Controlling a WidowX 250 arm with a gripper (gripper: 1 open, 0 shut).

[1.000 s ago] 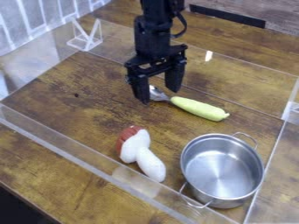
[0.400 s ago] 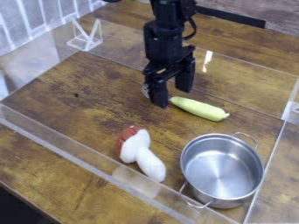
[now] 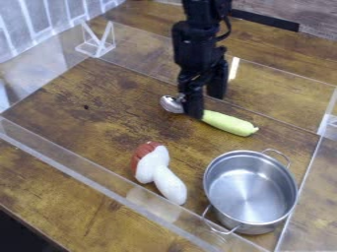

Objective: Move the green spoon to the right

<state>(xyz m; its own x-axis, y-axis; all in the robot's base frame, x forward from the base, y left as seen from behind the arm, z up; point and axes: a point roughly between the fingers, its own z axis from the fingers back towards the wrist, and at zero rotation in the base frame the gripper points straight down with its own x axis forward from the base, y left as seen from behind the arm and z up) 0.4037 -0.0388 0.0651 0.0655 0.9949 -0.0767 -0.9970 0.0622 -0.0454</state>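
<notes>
The green spoon (image 3: 227, 123) lies flat on the wooden table, with its yellow-green handle pointing right and its silver bowl (image 3: 172, 102) at the left. My black gripper (image 3: 202, 94) points straight down over the spoon's neck, between bowl and handle. Its two fingers (image 3: 191, 96) stand apart, open, with nothing held between them. Whether the fingertips touch the table or the spoon I cannot tell.
A steel pot (image 3: 250, 190) with side handles stands at the front right. A white toy with a reddish-brown end (image 3: 161, 169) lies left of the pot. A clear plastic wall (image 3: 79, 162) fences the work area. A clear stand (image 3: 95, 41) sits at the back left.
The gripper has shifted right and slightly away along the spoon and has rolled about its vertical axis. The silver bowl, partly covered before, now shows. The spoon has not moved.
</notes>
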